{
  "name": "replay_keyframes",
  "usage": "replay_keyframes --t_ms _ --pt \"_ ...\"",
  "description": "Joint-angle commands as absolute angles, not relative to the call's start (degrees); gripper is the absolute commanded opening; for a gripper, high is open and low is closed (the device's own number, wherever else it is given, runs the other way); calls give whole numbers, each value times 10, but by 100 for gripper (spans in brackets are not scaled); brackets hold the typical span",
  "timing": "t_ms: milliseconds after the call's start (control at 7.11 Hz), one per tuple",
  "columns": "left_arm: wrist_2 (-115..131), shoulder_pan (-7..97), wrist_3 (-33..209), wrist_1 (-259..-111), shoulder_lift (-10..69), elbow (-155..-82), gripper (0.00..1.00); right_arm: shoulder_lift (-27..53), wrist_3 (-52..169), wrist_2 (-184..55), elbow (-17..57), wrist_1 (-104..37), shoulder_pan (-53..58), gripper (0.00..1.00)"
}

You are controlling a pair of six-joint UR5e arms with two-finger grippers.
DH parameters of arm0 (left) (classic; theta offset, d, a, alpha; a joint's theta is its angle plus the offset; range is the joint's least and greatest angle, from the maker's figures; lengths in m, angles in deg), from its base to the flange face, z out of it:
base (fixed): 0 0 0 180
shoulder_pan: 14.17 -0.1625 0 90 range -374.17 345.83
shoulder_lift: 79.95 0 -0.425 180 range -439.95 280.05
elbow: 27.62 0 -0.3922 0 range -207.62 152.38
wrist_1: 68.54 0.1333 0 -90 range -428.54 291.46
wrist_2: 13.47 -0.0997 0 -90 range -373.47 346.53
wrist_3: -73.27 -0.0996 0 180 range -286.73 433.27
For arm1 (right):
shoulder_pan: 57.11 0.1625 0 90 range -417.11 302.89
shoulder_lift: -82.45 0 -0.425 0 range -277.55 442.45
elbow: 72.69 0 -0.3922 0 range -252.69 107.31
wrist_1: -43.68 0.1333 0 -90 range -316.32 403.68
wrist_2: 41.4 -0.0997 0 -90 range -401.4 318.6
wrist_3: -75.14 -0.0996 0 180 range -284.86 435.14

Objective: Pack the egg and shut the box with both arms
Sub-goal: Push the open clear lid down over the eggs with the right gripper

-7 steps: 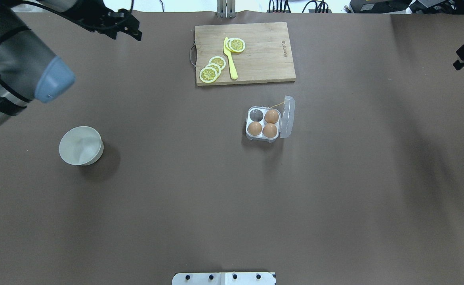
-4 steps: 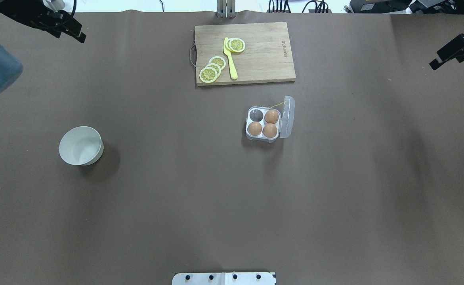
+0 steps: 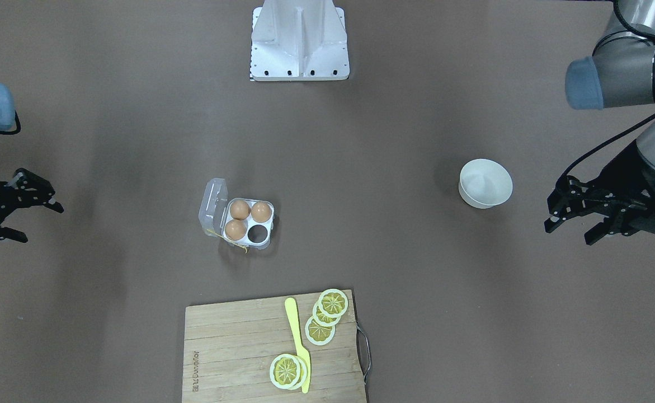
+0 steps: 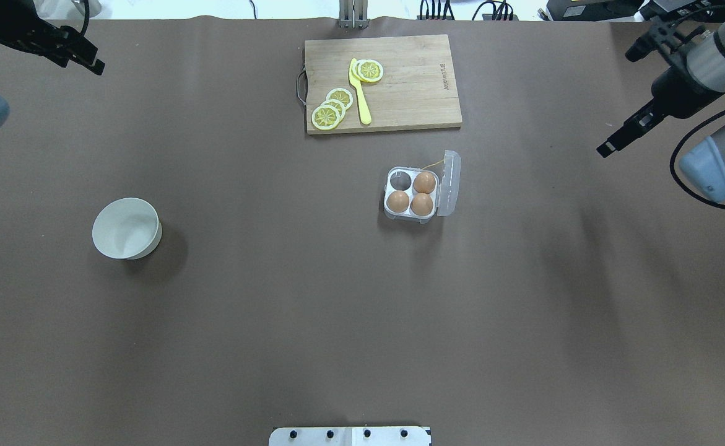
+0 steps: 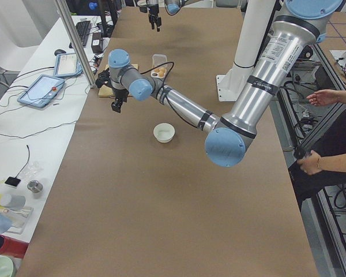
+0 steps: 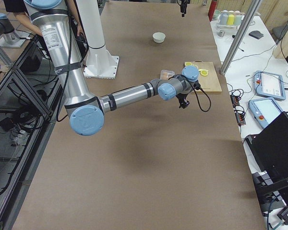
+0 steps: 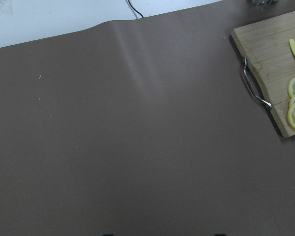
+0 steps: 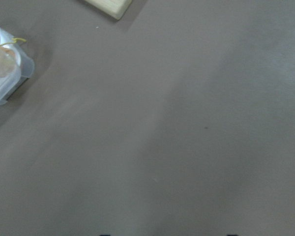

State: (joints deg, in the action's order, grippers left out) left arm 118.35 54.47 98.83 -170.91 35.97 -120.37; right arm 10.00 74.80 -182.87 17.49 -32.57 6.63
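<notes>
The box [image 4: 413, 196] is a clear four-cell carton on the brown table, with its lid [image 4: 449, 183] open to the right. Three brown eggs [image 4: 422, 204] sit in it, and I cannot tell them apart. The back-left cell [image 4: 402, 180] is empty. The box also shows in the front view [image 3: 243, 221] and at the right wrist view's left edge [image 8: 5, 73]. My left gripper [image 3: 570, 232] is open and empty, far left of the box, beyond the bowl. My right gripper [image 3: 39, 224] is open and empty, well to the right of the box.
A white bowl [image 4: 127, 228] stands at the left and looks empty. A wooden cutting board [image 4: 412, 93] with lemon slices [image 4: 332, 108] and a yellow knife [image 4: 360, 93] lies behind the box. The white robot base [image 3: 299, 42] is at the near edge. An operator [image 5: 334, 133] sits beside the table.
My left gripper has drawn back to the far left corner. My right arm has swung in from the right edge toward the box. The box and eggs have not moved.
</notes>
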Motion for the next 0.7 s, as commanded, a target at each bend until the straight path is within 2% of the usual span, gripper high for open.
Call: replay_keyframes --t_ms 0,563 --pt "1197 560 972 -1709 357 -1191 71 130 754 -1828 172 -309 11 53" --pt "1198 572 923 -1712 331 -1188 71 184 751 -1814 171 -306 -54 53"
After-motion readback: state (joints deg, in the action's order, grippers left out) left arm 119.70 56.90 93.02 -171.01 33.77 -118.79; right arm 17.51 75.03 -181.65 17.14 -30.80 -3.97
